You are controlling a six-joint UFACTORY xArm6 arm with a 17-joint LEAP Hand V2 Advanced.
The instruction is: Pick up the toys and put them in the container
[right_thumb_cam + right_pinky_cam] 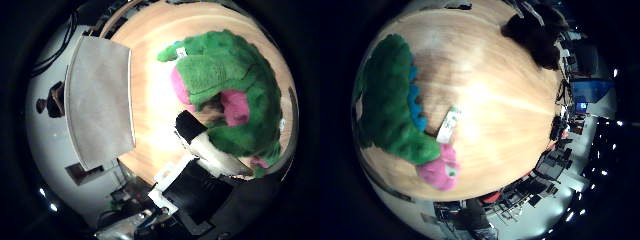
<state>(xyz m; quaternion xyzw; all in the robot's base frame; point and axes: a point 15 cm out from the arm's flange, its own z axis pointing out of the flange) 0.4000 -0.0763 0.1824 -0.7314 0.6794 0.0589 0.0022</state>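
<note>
A green plush toy (235, 85) with pink parts lies on the wooden table (150, 60). It fills much of the right thumb side palm view, so it is close under the palm. The right little finger side palm view shows it as well (390, 100), with blue spikes, a pink end (440, 168) and a white tag (449, 126). A grey rectangular container (100, 100) stands at the table's edge beside the toy. One white and black finger of my hand (205, 150) reaches out to the toy's side, fairly straight, with its tip at the plush. Nothing is gripped.
A dark shape (535, 40) sits at the table's far edge in the right little finger side palm view; I cannot tell what it is. Chairs and room clutter (575, 95) lie beyond the table. Bare wood (500, 90) spreads beside the toy.
</note>
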